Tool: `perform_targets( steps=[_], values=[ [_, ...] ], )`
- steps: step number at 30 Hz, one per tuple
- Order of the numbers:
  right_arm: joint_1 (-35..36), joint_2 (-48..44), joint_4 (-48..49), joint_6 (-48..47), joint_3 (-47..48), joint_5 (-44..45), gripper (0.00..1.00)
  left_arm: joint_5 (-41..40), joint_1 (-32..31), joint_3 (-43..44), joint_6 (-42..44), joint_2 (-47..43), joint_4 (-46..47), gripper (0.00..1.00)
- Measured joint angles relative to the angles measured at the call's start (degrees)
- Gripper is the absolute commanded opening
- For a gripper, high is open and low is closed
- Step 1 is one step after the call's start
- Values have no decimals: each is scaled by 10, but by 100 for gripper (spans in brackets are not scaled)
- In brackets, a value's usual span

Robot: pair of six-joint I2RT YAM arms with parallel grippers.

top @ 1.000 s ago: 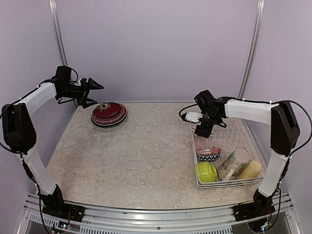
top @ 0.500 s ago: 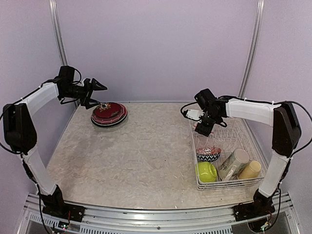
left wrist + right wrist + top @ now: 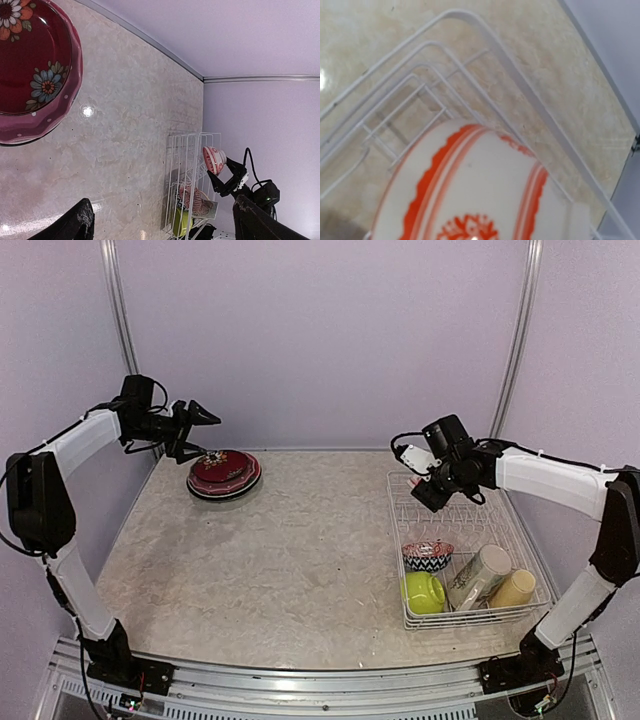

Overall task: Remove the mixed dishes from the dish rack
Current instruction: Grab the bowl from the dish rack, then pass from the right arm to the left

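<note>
The white wire dish rack (image 3: 470,623) stands on the right of the table. Above its far left corner my right gripper (image 3: 421,494) is shut on a red-patterned bowl (image 3: 214,159), which is lifted clear of the rack wires (image 3: 520,85). That bowl (image 3: 470,190) fills the lower right wrist view and hides the fingers. In the rack lie a blue-chevron bowl (image 3: 428,555), a lime-green bowl (image 3: 423,592), a cream mug (image 3: 482,575) and a yellow mug (image 3: 513,588). My left gripper (image 3: 203,435) hangs open and holds nothing, just above and behind a stack of plates (image 3: 223,473) with a dark red flowered dish (image 3: 35,65) on top.
The lilac back wall and side walls close in the table. The rack (image 3: 187,175) takes up the right side and the plate stack sits at the far left. Marbled tabletop (image 3: 300,560) lies between them.
My right arm has swung to the right and risen, carrying the red-patterned bowl from the rack's left edge over its far corner. The left gripper has shifted slightly right.
</note>
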Motion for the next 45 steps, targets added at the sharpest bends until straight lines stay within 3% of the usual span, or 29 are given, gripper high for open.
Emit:
perform_targets(
  steps=[5, 16, 24, 34, 45],
  values=[
    [0, -53, 25, 97, -38, -12, 4, -1, -12, -10, 0, -3, 7, 96],
    [-54, -172, 150, 455, -162, -120, 3, 3, -86, -13, 0, -11, 17, 97],
    [-111, -276, 254, 665, -283, -232, 3, 85, -145, -21, -23, -2, 65, 96],
    [-108, -296, 401, 757, -292, -365, 0, 173, -231, -42, -53, 30, 147, 96],
    [3, -151, 537, 796, -250, -444, 0, 193, -256, -48, -58, 38, 185, 89]
  ],
)
